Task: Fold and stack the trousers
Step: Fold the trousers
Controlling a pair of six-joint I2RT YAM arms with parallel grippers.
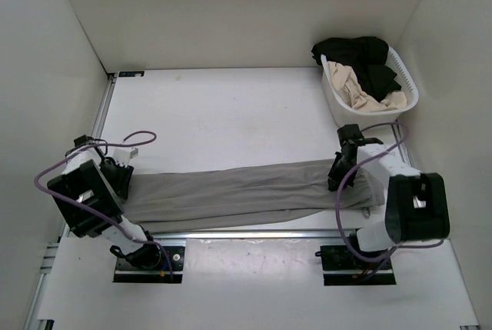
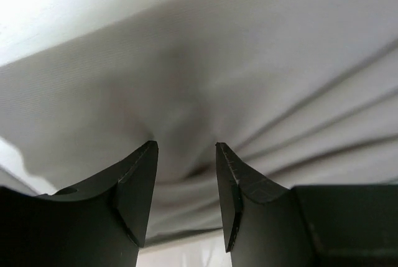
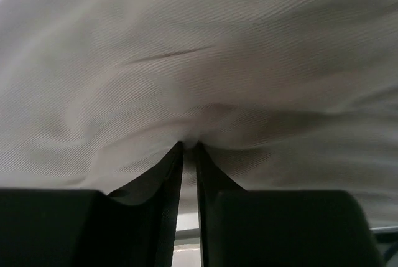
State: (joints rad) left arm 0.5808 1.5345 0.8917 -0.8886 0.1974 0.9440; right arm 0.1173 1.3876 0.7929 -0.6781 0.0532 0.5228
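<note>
So here's what we're looking at: the trousers (image 1: 238,188) are laid out long across the table (image 1: 223,115), close to the near edge, running from one arm to the other. They're mostly flat, with a few lengthwise creases.

The left tool (image 1: 123,178) sits at the left end of the fabric. From its wrist cam we can see its fingers (image 2: 137,186) spread apart with a clear gap, the grey cloth bunched just past the tips. We can't tell whether the tips actually touch the cloth.

The right tool (image 1: 338,175) is at the other end, and its fingers (image 3: 165,186) are pressed nearly together, pinching a little fold of the trousers right at the tips. The cloth puckers where it's caught.

Off in the far right corner we've got a white basket (image 1: 407,84) with a black garment (image 1: 361,53) and a beige garment (image 1: 361,93) piled in it, well apart from the trousers.
</note>
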